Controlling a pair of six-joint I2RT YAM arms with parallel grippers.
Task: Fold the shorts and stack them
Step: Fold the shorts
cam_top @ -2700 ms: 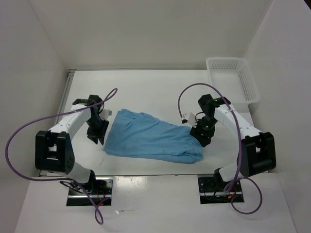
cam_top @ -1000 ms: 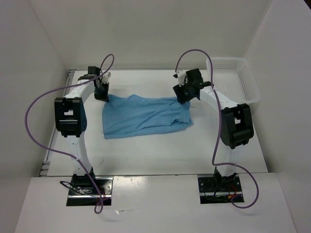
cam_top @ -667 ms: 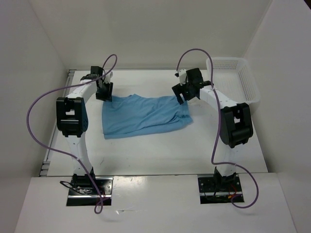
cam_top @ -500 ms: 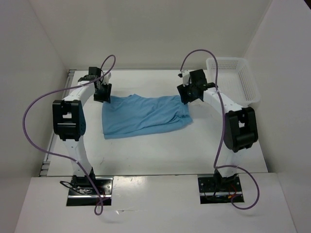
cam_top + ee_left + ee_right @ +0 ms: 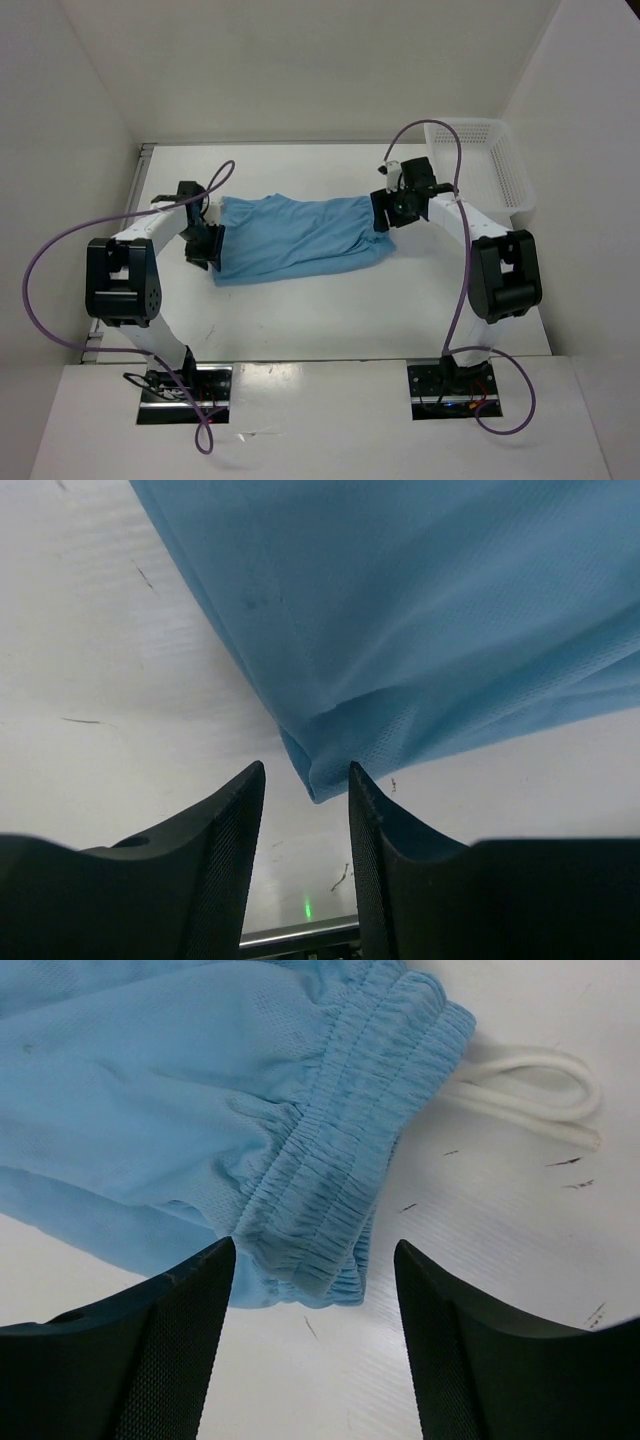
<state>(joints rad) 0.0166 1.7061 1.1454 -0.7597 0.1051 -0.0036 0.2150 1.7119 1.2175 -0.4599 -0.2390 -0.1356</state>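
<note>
Across the middle of the table (image 5: pixel 300 320) we see the shorts (image 5: pixel 300 240) lying flat, their long axis running from the left edge toward the right edge. Their gathered waistband (image 5: pixel 340 1130) points to the right side and the leg hems point left, where the cloth spreads wider. Beside the waistband a white drawstring (image 5: pixel 530 1090) loops out onto the bare surface.

We find the left gripper (image 5: pixel 305 780) low at the near left corner of the shorts. Its fingers (image 5: pixel 225 830) are released and parted, and the tip of that fabric corner lies just ahead of the gap, not pinched. Over the waistband end the right gripper (image 5: pixel 310 1260) hangs with its fingers spread wide, grasping nothing.

At the far right corner of the table sits a white mesh basket (image 5: pixel 470 123), well apart from the shorts.
</note>
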